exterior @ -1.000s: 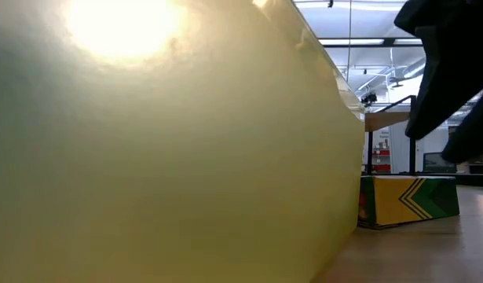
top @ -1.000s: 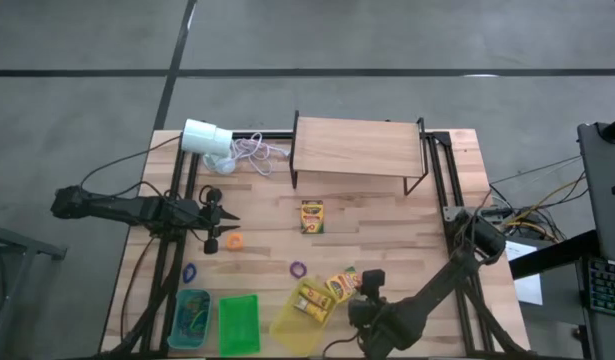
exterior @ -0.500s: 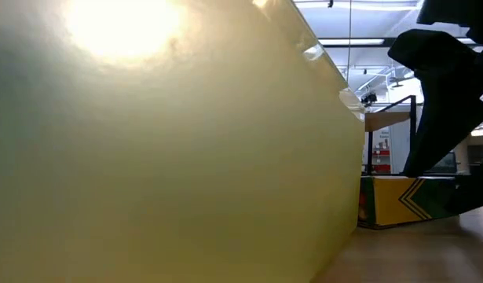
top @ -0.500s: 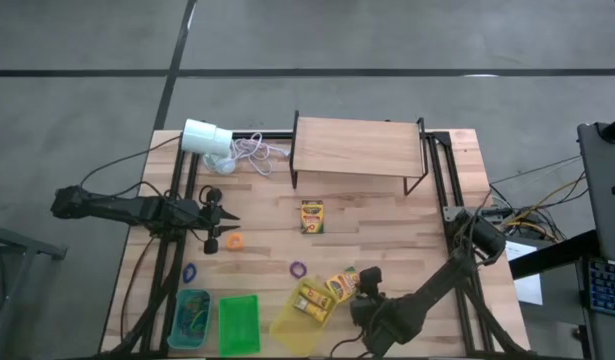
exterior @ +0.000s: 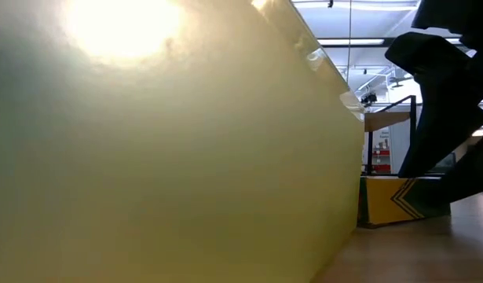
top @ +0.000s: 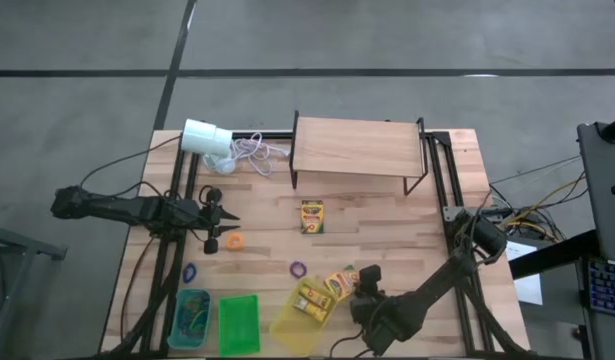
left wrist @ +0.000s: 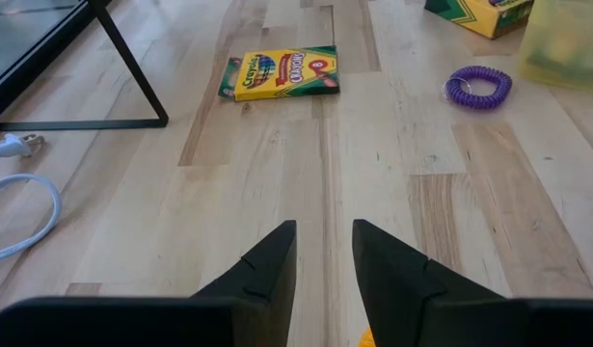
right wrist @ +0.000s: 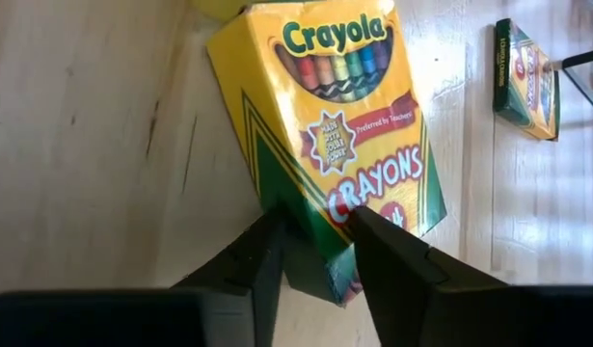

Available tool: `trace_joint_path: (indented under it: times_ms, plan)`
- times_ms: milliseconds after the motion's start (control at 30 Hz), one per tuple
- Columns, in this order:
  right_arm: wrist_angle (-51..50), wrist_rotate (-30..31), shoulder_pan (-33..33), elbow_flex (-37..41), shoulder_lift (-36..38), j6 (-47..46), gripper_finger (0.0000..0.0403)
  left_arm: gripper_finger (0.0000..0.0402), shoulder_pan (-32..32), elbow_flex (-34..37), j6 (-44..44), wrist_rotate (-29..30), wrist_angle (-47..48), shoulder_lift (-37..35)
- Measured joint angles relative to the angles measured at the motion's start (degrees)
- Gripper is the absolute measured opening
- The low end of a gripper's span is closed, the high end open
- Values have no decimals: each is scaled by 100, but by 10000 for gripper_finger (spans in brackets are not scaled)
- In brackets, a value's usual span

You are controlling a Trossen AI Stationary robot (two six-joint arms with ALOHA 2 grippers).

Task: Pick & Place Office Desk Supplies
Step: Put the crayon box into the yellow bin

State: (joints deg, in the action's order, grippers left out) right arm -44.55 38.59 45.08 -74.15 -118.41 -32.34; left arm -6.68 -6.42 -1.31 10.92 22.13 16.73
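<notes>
A yellow-and-green crayon box (top: 340, 284) (right wrist: 325, 125) (exterior: 382, 206) lies on the table beside the yellow bin (top: 287, 328), and my right gripper (top: 361, 284) (right wrist: 317, 226) is closing on its near end. A second crayon box (top: 312, 299) lies in that bin. A third (top: 312, 216) (left wrist: 280, 73) lies flat at mid-table. My left gripper (top: 227, 226) (left wrist: 325, 231) hovers at the table's left with its fingers slightly apart, near an orange band (top: 233, 241). Purple bands (top: 298, 268) (top: 190, 271) lie on the wood. My right gripper is not yet pinching the crayon box by its near end (right wrist: 310, 253), one finger at either side of its near corner. The fingers (right wrist: 262, 255) come in low from the table's near-right side, along the box's length. The box's bottom edge still rests on the table (exterior: 398, 224).
A green bin (top: 239, 323) and a blue bin (top: 192, 317) holding bands stand at the near edge. A wooden shelf (top: 357, 147) stands at the far side. The white cylinder (top: 207, 137) and its cord (top: 252, 148) lie at the far left. The yellow bin's wall (exterior: 147, 157) fills most of the low view.
My right gripper has moved a little toward the table's left and far side, up to the crayon box by the yellow bin. In the low view it has come down in front of that box. The left arm has kept still.
</notes>
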Motion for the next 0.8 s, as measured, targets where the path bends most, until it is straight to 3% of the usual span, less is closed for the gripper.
trace_joint_path:
  times_ms: [467,800]
  plan:
    - [34,-44,0,-4,4,-22,36,109,2,0,-3,0,0,0]
    - [65,-79,0,-2,-1,-24,9,109,0,0,-22,0,1,0]
